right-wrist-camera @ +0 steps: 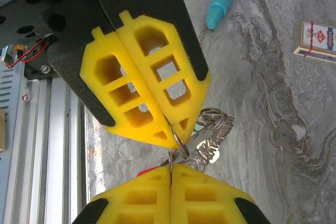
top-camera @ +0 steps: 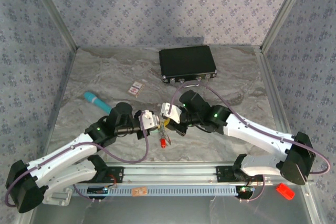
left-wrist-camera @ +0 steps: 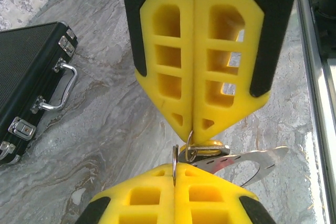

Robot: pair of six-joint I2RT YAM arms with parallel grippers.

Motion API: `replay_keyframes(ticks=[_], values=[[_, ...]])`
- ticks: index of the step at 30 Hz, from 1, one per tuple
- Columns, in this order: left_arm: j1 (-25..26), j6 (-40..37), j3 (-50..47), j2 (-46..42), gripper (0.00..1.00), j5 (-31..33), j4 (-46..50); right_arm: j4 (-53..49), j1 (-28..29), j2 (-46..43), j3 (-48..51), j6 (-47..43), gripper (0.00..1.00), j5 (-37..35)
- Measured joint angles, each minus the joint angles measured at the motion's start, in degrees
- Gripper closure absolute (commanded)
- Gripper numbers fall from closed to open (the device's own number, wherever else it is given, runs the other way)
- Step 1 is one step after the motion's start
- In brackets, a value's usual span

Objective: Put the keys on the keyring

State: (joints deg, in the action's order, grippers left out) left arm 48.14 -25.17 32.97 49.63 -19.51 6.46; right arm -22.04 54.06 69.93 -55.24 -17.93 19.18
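Overhead camera; both wrist cameras closely share keyring (left-wrist-camera: pixel 175 163).

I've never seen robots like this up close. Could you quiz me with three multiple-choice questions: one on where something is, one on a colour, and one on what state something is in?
1. Where on the table does the black case lie?
A. at the near edge
B. at the far side
C. on top of the stick

2. What colour is the stick lying on the table's left part?
A. orange
B. white
C. teal

3. How do the left gripper and the right gripper stand?
A. both shut, tip to tip at the keyring
B. both wide open
C. one open, one shut

Answers:
1 B: the top view shows it at the far edge.
2 C: it is plainly teal from above.
3 A: each one's jaws are pressed together, with the wire loop running into both seams.
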Motion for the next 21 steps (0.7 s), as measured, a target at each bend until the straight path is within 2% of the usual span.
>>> replay_keyframes(ticks=[21], values=[[1.4,-3.8,0.0,-0.4,1.0,4.2,0.2,-1.4,-1.2,2.9,-2.5,5.7,1.0,-0.7]])
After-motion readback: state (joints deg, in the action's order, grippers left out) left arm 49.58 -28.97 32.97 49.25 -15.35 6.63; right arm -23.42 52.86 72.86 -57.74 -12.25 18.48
